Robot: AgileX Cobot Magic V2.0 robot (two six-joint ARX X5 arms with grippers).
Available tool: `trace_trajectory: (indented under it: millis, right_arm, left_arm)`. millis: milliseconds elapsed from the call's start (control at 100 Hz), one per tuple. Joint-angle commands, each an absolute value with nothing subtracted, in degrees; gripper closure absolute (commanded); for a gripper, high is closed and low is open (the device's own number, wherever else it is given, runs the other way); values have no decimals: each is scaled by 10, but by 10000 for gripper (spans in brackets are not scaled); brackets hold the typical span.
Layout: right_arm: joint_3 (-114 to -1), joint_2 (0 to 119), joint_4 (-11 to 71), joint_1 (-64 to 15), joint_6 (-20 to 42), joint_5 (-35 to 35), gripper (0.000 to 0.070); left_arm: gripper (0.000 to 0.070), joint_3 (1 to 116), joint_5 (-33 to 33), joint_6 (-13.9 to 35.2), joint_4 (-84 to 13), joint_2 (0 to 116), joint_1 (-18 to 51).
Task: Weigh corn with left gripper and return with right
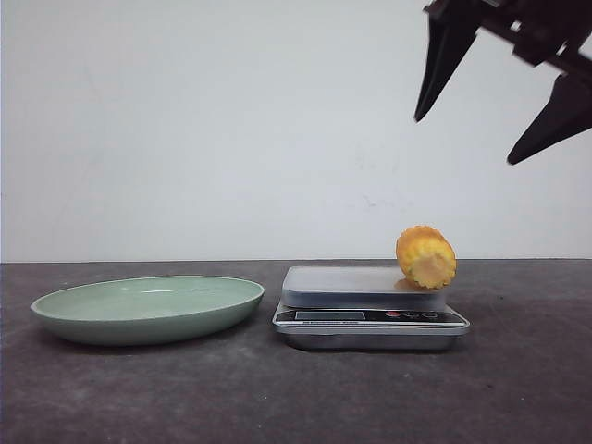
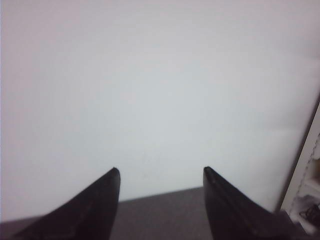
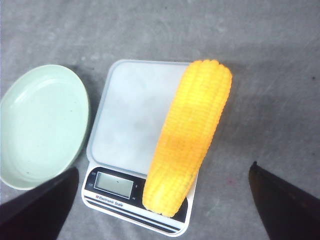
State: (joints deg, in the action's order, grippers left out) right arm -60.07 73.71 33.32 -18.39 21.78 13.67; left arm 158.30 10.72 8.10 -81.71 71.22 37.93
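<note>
Dark tabletop against a white wall: the green plate beside the scale, corn lying along its platform directly beneath the raised right gripper, jaws spread wide and empty; left gripper likewise parted.

One corn, one scale, one green plate, two grippers' jaws.

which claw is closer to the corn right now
Right. The right claw hangs open above the corn on the scale; the left claw faces the wall, corn out of its view.
</note>
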Motion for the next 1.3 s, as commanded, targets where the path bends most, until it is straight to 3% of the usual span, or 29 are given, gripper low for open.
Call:
trace_trajectory:
  millis: [0, 240, 430, 480, 540, 610, 730, 1040, 1290]
  right_arm:
    - [-611, 757, 325, -188, 239, 133, 0]
    - [-611, 824, 311, -191, 252, 134, 0]
    - [-611, 886, 284, -203, 273, 135, 0]
    - [-611, 901, 279, -206, 281, 135, 38]
    - [-611, 917, 276, -209, 287, 135, 119]
    - [-611, 934, 275, -213, 295, 136, 274]
    - [-611, 948, 271, -217, 296, 156, 700]
    - [-653, 879, 204, -257, 296, 153, 700]
    - [-808, 850, 152, -371, 319, 187, 700]
  left_arm:
    - [405, 1535, 114, 88, -848, 675, 384]
    - [405, 1316, 171, 123, -848, 490, 383]
    - [405, 1210, 190, 161, -848, 392, 382]
    - [405, 1194, 199, 166, -848, 376, 382]
    - [405, 1182, 201, 171, -848, 362, 382]
    - [405, 1176, 201, 175, -848, 354, 382]
    - [405, 1175, 201, 175, -848, 351, 382]
    - [404, 1169, 188, 174, -848, 351, 382]
    - [404, 1153, 188, 158, -848, 351, 383]
